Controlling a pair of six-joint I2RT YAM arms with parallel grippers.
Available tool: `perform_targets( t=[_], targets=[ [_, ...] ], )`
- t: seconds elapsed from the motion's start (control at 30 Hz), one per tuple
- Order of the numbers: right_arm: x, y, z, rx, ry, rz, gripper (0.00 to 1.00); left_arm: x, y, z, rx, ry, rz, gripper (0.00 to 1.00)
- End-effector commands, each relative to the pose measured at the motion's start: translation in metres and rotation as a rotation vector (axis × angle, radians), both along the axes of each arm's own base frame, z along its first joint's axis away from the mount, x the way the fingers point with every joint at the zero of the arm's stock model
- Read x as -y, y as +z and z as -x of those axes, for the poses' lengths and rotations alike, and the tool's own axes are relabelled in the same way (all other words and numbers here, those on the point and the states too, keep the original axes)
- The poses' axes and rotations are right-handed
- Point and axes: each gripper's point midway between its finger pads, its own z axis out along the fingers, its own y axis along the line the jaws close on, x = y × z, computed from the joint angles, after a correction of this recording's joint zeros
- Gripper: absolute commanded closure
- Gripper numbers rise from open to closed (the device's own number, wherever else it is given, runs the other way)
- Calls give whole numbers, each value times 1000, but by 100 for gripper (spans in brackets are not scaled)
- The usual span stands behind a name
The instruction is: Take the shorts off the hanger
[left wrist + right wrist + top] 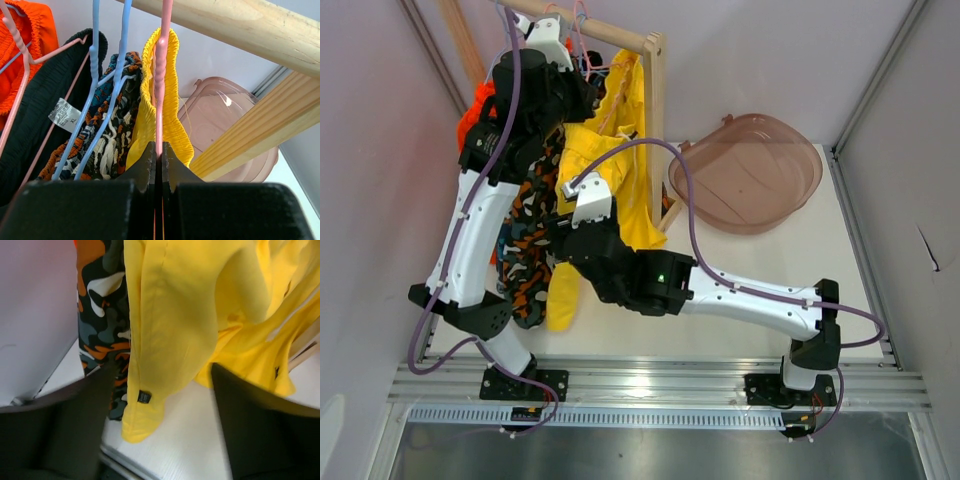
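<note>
The yellow shorts (620, 140) hang by their waistband (172, 100) from a pink hanger (161, 75) on the wooden rail (610, 35). My left gripper (160, 150) is shut on the pink hanger's wire just above the waistband, up at the rail (575, 75). Black shorts (45, 125), bright orange shorts (35, 40) and teal-orange-black print shorts (115, 100) hang to its left. My right gripper (165, 390) is open, with the yellow leg hanging between its fingers (75, 415). Camouflage shorts (100, 305) hang beside it.
A translucent brown tub (750, 170) lies on the white table (740, 250) to the right of the rack's wooden post (657, 110). Grey walls close in on both sides. Blue hangers (107, 75) hold the printed shorts.
</note>
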Motion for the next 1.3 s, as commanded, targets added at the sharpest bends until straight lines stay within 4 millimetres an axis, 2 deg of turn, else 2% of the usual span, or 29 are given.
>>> perform_targets(
  t=[0.0, 0.03, 0.07, 0.13, 0.27, 0.4, 0.5, 0.57, 0.6, 0.63, 0.67, 0.73, 0.8, 0.87, 0.97, 1.0, 1.07, 1.1, 1.2, 1.23, 1.27],
  targets=[
    [9, 19, -4, 58, -44, -55, 42, -5, 41, 26, 86, -12, 90, 100],
    [8, 16, -3, 56, -43, -53, 54, -4, 42, 29, 88, -24, 89, 100],
    [7, 10, -3, 50, -44, -45, 80, -3, 46, 33, 96, -45, 87, 100],
    [6, 3, -2, 27, -43, -54, 100, 0, 49, 35, 109, -67, 88, 100],
    [5, -17, 5, -10, -31, -55, 100, 10, 61, 43, 160, -148, 78, 100],
    [7, -26, 23, -35, -7, -79, 100, 12, 73, 44, 230, -180, 35, 100],
    [0, -30, 43, -38, 27, -76, 100, 10, 88, 44, 305, -184, 1, 100],
    [-8, -29, 65, -27, 67, -63, 100, 8, 90, 40, 313, -165, -9, 100],
    [-10, -23, 71, -8, 77, -63, 100, -2, 98, 41, 325, -118, -3, 100],
    [-13, -20, 79, 1, 91, -60, 100, 1, 95, 35, 315, -116, -9, 100],
    [-20, -22, 96, 8, 127, -47, 100, 0, 97, 35, 323, -115, -14, 100],
    [-26, -17, 111, 22, 155, -48, 100, 1, 98, 31, 331, -111, -15, 100],
    [-36, -22, 129, 12, 207, -57, 100, 1, 96, 26, 330, -96, -14, 100],
    [-44, -34, 139, -4, 226, -51, 100, -2, 98, 22, 328, -65, 3, 100],
    [-50, -39, 149, -13, 250, -52, 100, -3, 101, 21, 335, -56, 16, 100],
    [-56, -43, 157, -28, 290, -53, 100, -2, 102, 20, 342, -56, 15, 100],
    [-64, -55, 169, -61, 334, -55, 100, -5, 116, 24, 382, -53, 20, 100],
    [-70, -74, 179, -82, 368, -24, 100, -6, 123, 24, 399, -54, 27, 100],
    [-74, -108, 188, -120, 375, 29, 100, -8, 134, 40, 413, -96, 58, 100],
    [-72, -112, 186, -117, 364, 41, 100, -7, 133, 45, 400, -107, 72, 100],
    [-70, -112, 181, -104, 349, 56, 100, -3, 110, 41, 328, -120, 52, 100]
  ],
)
